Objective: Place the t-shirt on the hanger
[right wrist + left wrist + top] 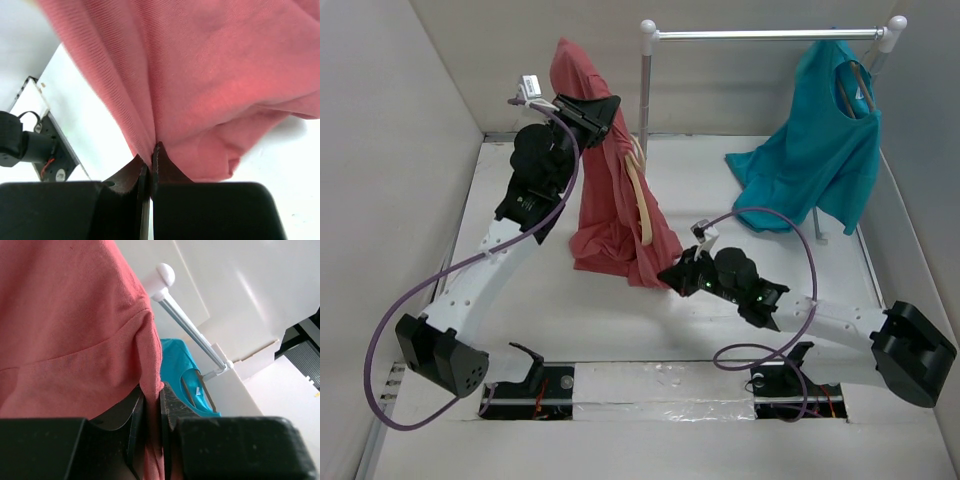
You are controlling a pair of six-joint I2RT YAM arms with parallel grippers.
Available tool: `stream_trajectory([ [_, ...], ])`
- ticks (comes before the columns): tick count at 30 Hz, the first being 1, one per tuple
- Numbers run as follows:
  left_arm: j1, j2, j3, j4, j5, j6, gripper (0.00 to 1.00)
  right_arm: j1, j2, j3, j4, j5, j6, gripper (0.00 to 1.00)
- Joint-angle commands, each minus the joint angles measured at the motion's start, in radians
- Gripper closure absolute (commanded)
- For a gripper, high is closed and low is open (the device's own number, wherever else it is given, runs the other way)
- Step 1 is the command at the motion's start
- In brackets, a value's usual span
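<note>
The salmon-red t-shirt hangs in the air, its lower edge resting on the table. My left gripper is shut on the shirt's upper part and holds it high; the left wrist view shows the cloth pinched between the jaws. My right gripper is shut on the shirt's lower hem near the table; the right wrist view shows the cloth clamped in the jaws. The pale wooden hanger stands steeply against the shirt's right side, partly wrapped by it; its hook is hidden.
A white rail on posts stands at the back. A teal-blue shirt on its own hanger hangs from the rail's right end, its hem on the table. White walls close the left, back and right sides.
</note>
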Motion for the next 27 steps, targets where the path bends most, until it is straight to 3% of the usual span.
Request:
stream_trajectory([
  [1,0.064,0.002,0.095,0.209,0.015,-0.078,1.00,0.044,-0.007,-0.055,-0.123,0.030,0.035,1.00],
  [7,0.118,0.040,0.134,0.232,0.001,-0.125,1.00,0.128,-0.033,-0.113,-0.150,0.016,0.104,1.00],
  [10,0.118,0.061,0.140,0.236,-0.091,-0.073,1.00,0.176,-0.019,-0.121,-0.143,-0.016,0.136,1.00],
  [13,0.118,0.098,0.131,0.253,-0.154,0.011,1.00,0.271,-0.043,-0.067,-0.257,-0.039,0.139,1.00],
  [17,0.118,0.077,0.011,0.353,-0.149,0.115,1.00,0.337,-0.216,0.060,-0.566,-0.033,0.115,1.00],
  [20,0.118,0.065,-0.061,0.390,-0.141,0.141,1.00,0.337,-0.358,0.170,-0.694,-0.044,0.104,1.00],
  [24,0.074,-0.026,-0.202,0.439,-0.088,0.138,1.00,0.337,-0.427,0.312,-0.780,0.036,0.087,1.00],
  [27,0.032,-0.087,-0.305,0.411,0.005,0.036,1.00,0.314,-0.347,0.387,-0.722,0.030,0.053,1.00],
])
